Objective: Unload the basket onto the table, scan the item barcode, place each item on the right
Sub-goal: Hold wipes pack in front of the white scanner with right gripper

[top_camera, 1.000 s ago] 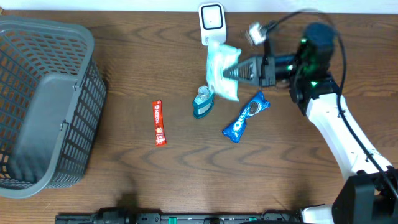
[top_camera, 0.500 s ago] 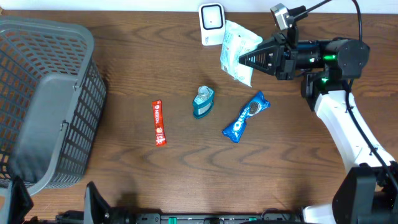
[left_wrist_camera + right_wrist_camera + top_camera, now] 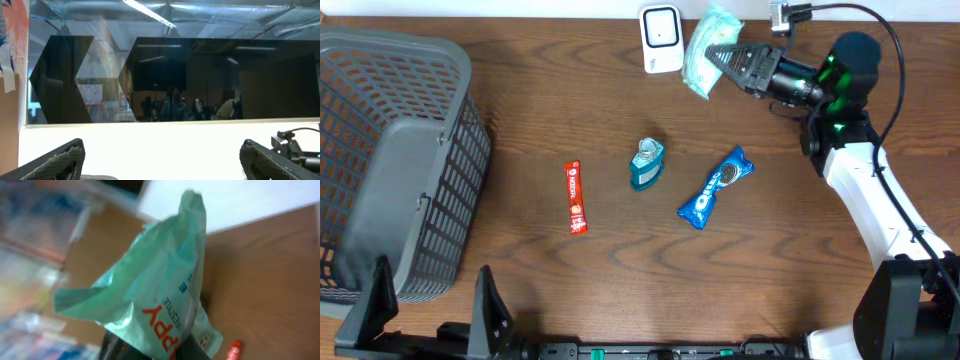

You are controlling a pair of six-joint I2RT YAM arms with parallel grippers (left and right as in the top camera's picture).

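My right gripper (image 3: 728,56) is shut on a pale green packet (image 3: 704,38) and holds it in the air at the back of the table, just right of the white scanner (image 3: 660,38). In the right wrist view the packet (image 3: 160,290) fills the middle, with red upside-down lettering, and the dark fingers of my right gripper (image 3: 150,349) pinch its lower end. No barcode shows on the side I see. My left gripper (image 3: 162,157) is open, its fingers (image 3: 60,160) wide apart with nothing between them, facing a wall and window.
On the table lie a red stick pack (image 3: 576,197), a teal bottle (image 3: 646,165) and a blue Oreo pack (image 3: 716,187). A grey basket (image 3: 390,160) stands at the left. The red pack (image 3: 232,350) shows low in the right wrist view.
The right gripper has carried the packet from over the teal bottle back, to beside the scanner. Dark parts of the left arm have risen into view at the bottom left.
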